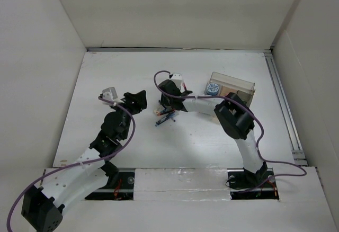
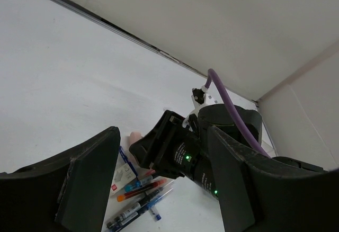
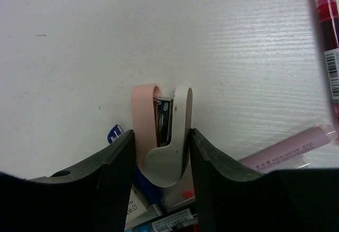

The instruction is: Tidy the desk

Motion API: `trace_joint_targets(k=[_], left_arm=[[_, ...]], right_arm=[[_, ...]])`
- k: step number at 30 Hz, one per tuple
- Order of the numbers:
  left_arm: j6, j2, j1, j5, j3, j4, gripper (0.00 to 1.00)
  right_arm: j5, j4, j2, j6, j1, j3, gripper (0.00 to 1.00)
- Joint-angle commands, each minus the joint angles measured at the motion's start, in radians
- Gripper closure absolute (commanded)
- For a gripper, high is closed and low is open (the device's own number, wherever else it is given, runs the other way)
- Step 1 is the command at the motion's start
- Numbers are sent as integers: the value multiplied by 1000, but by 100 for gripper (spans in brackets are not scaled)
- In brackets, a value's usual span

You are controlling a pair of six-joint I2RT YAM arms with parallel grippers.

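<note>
- Centrally, the desk (image 1: 114,73) is seen as a flat matte white tabletop filling the floor of the scene, walled by white panels, with a metal rail (image 1: 282,102) along its right edge.
- The right gripper (image 3: 161,134) is lowered over the middle of the desk, and its jaws are pressed against both sides of a pink and white stapler (image 3: 169,158).
- The stapler is set on edge between the black fingers (image 3: 114,174), with its metal channel showing between the pink half and the white half.
- Whether the stapler is raised off the surface cannot be told from the wrist view.
- A pink highlighter (image 3: 286,151) is seen just beside the right finger, and a red pen (image 3: 327,30) lies further out on the same side.
- A loose cluster of pens (image 2: 139,194), red and blue among them, is spread on the desk just below the right gripper.
- The left gripper (image 2: 162,131) is held above the desk to the left of the pens, its jaws spread wide with nothing between them.
- A clear plastic box (image 1: 235,88) is placed towards the far right of the desk, apart from the pens.
- A round blue object (image 1: 212,88), possibly a roll of tape, is seen at the end of the box nearer the right gripper; whether it is inside or beside the box cannot be told.
</note>
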Motion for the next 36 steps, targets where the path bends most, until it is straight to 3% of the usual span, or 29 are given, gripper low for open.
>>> trace_joint_targets(k=[1, 2, 6, 12, 18, 23, 25, 29, 33, 36], left_arm=[[2, -18, -5, 1, 21, 38, 37], [5, -20, -5, -6, 15, 46, 37], [2, -21, -5, -2, 17, 39, 37], [-2, -2, -5, 7, 27, 36, 37], [-2, -15, -5, 7, 24, 32, 37], [2, -21, -5, 3, 13, 44, 37], [-5, -18, -5, 16, 21, 38, 37], [-5, 2, -5, 38, 26, 50, 37], [0, -6, -5, 36, 24, 42, 37], [3, -17, -5, 23, 29, 35, 37]], right_arm=[[42, -6, 5, 7, -2, 27, 53], [39, -7, -11, 16, -2, 19, 67], [35, 40, -83, 22, -2, -28, 71], [37, 239, -332, 33, -48, -208, 72], [-14, 256, -550, 114, -189, -347, 72], [143, 240, -746, 173, -283, -546, 73], [131, 249, -792, 194, -344, -599, 73], [-53, 278, -759, 200, -548, -575, 71], [-67, 158, -581, 183, -576, -405, 71], [-58, 172, -510, 177, -585, -375, 70]])
